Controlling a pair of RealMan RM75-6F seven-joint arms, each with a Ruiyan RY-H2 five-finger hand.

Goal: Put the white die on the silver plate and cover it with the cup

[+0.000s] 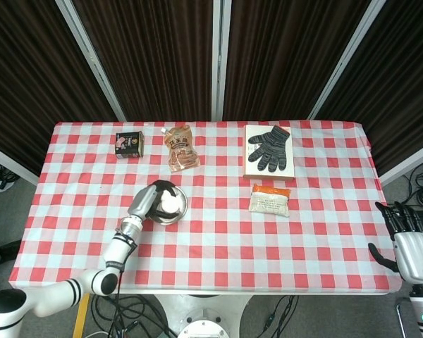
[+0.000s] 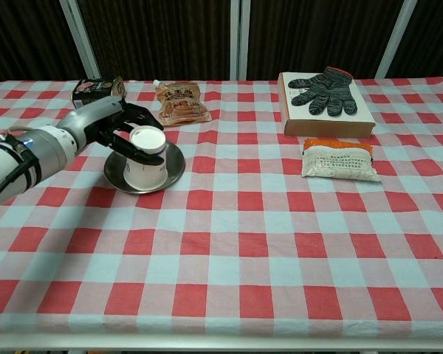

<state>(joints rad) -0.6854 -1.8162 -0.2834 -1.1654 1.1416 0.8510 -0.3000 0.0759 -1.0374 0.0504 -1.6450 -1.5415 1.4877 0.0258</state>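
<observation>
An upside-down white cup [image 2: 147, 155] stands on the silver plate [image 2: 174, 169], left of the table's middle. My left hand [image 2: 107, 122] grips the cup near its upturned base, fingers wrapped round it. From the head view the cup [image 1: 170, 203] sits over the middle of the plate [image 1: 177, 216], with the left hand [image 1: 144, 201] on its left side. The white die is not visible in either view. My right hand [image 1: 409, 239] hangs off the table's right front corner, fingers apart and holding nothing.
A small dark box [image 2: 96, 89] and an orange pouch [image 2: 181, 103] lie behind the plate. A dark glove on a box [image 2: 325, 93] lies at the back right, with an orange and white packet [image 2: 338, 161] in front of it.
</observation>
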